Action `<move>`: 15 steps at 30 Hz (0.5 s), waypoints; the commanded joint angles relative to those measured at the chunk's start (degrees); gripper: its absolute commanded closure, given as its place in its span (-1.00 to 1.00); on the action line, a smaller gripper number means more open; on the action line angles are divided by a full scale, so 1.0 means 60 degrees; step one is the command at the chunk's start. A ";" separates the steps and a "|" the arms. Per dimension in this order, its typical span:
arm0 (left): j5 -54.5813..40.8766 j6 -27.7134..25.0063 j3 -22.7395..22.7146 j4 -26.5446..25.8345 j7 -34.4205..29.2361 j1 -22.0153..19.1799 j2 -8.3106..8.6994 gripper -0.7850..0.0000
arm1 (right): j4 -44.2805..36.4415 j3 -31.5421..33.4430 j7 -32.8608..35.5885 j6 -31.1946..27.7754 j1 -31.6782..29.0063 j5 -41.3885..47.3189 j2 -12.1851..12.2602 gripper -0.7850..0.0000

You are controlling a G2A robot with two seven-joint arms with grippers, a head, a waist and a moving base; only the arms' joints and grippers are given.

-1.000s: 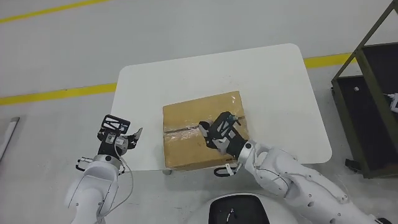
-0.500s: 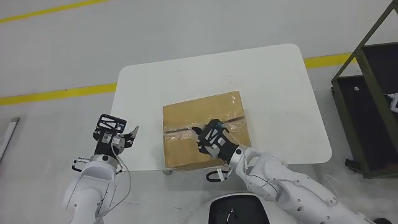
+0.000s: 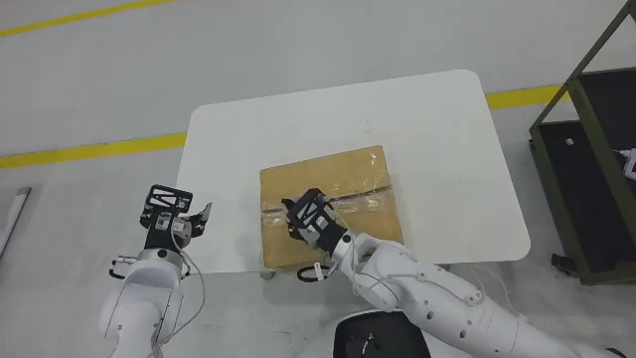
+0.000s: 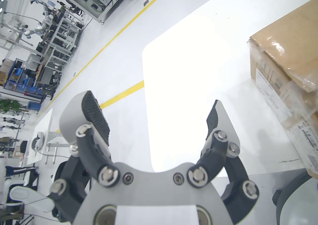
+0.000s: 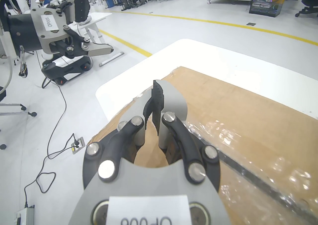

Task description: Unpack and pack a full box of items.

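Right gripper (image 5: 156,93) closed over box (image 5: 236,116), left gripper (image 4: 151,102) spread

a white table (image 3: 437,129) with rounded corners stands on a pale grey floor (image 3: 119,80) marked with yellow lines (image 3: 89,151). one brown cardboard box (image 3: 343,171) sits directly on it, toward the edge nearest the robot. its flaps are shut and sealed along the middle seam with shiny clear tape (image 3: 373,191). a paper label (image 4: 303,133) is stuck on its side wall.
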 commanded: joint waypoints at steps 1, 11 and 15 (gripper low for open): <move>0.0038 -0.0013 0.0010 -0.0008 -0.0028 -0.0016 -0.0007 -1.00 | 0.0367 -0.0112 0.0058 0.0007 0.0161 0.0088 -0.0148 1.00; 0.0100 -0.0062 0.0017 0.0003 -0.0029 -0.0034 -0.0009 -1.00 | 0.1080 0.0160 -0.0104 0.0477 -0.0136 0.0221 -0.0451 1.00; 0.0100 -0.0062 0.0017 0.0003 -0.0029 -0.0034 -0.0009 -1.00 | 0.0781 0.0530 -0.0033 0.0557 -0.0458 -0.0011 -0.0371 1.00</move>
